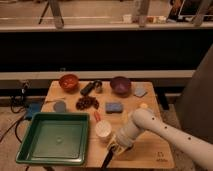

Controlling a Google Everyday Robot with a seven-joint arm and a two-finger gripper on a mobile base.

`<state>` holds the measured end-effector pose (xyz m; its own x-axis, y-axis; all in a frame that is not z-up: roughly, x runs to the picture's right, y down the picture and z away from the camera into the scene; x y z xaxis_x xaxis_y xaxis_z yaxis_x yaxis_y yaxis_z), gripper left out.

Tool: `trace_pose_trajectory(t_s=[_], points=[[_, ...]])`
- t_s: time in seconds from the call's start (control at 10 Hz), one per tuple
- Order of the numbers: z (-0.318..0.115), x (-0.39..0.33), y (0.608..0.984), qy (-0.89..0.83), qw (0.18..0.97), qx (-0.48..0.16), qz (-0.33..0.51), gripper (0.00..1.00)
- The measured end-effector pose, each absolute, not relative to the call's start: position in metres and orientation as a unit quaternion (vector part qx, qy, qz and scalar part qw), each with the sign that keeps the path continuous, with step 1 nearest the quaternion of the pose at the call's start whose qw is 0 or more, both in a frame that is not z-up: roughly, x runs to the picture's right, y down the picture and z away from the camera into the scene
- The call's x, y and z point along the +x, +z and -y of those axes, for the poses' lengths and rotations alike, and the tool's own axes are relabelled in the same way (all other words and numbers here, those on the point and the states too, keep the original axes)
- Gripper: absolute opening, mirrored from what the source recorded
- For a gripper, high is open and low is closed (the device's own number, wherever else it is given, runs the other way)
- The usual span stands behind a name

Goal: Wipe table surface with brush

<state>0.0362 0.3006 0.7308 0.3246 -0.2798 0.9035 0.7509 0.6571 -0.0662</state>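
Note:
The table surface (145, 150) is a light-brown wooden top with a small dark mark (161, 156) at its front right corner. My white arm reaches in from the right across the front of the table. My gripper (116, 148) is at the front edge, just right of the white cup (103, 129), and is shut on the brush (107, 159). The brush is slim and dark. It points down and left from the gripper, with its tip at the table's front edge.
A green tray (30, 150) fills the front left. At the back are an orange bowl (69, 81), a black cylinder (87, 88), a purple bowl (120, 85) and a grey piece (140, 91). Grapes (86, 103), a blue sponge (113, 107) and an orange fruit (144, 106) lie mid-table.

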Motion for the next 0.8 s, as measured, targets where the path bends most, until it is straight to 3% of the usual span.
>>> trace_pose_trajectory(t_s=[0.4,0.8], points=[[-0.264,0.081,0.761,-0.316,0.795,-0.233,0.463,0.0],[-0.248,0.109,0.764,-0.274,0.832,-0.231,0.424,0.0]])
